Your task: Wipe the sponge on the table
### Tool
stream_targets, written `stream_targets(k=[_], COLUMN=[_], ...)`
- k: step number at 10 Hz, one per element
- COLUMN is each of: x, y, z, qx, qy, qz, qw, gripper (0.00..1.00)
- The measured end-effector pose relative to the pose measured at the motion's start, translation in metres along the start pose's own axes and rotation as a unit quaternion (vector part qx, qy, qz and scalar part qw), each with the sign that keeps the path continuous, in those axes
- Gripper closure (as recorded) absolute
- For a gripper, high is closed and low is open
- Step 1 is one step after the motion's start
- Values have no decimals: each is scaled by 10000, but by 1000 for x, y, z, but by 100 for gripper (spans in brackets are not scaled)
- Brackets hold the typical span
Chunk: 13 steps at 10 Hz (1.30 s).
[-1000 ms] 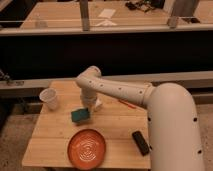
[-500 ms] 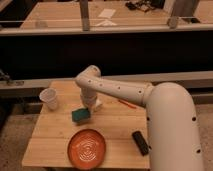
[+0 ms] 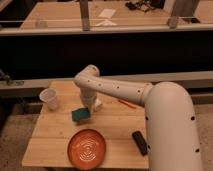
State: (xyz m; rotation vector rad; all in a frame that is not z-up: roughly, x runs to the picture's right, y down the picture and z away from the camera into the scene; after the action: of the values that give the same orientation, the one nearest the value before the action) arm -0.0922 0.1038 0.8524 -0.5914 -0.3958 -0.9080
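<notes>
Six loose things sit on the small square table (image 3: 55, 135), whose top is light wood planks running left to right. The teal-green sponge (image 3: 80, 114) lies flat a little left of the middle, with its darker layer facing up. Just near of it, an orange plate (image 3: 87, 148) with ringed ridges rests close to the near edge. A white cup (image 3: 49, 98) stands upright near the far left corner. A small black block (image 3: 139, 142) lies near the right edge, partly beside the robot's big white arm (image 3: 170, 125). A thin orange stick (image 3: 127, 103) lies to the right of the middle, and a small white block beside the gripper. From my seat the arm reaches in from the right and bends down over the table. Its gripper (image 3: 90, 106) is at the sponge's far right corner, touching it or just beside it. Whether it is clamped on the sponge, merely pressed against it or clear of it, I cannot tell. Beyond the table is a dark gap, then a long wooden workbench (image 3: 60, 15) with metal rails and a white sheet (image 3: 106, 14) on it. Speckled floor (image 3: 15, 135) shows to the left.
</notes>
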Motion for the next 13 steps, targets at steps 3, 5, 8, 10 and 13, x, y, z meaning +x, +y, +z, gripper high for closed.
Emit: stream_targets(k=[3, 5, 8, 10, 13], x=[-3, -5, -6, -9, -9], y=[-3, -5, -4, -4, -2], z=[0, -1, -1, -2, -4], qx=[-21, -31, -61, -57, -76], qy=[40, 58, 63, 79, 104], qz=[-83, -136, -220, -293, -371], qw=[10000, 9999, 9997, 9995, 9992], gripper=[96, 96, 96, 96, 96])
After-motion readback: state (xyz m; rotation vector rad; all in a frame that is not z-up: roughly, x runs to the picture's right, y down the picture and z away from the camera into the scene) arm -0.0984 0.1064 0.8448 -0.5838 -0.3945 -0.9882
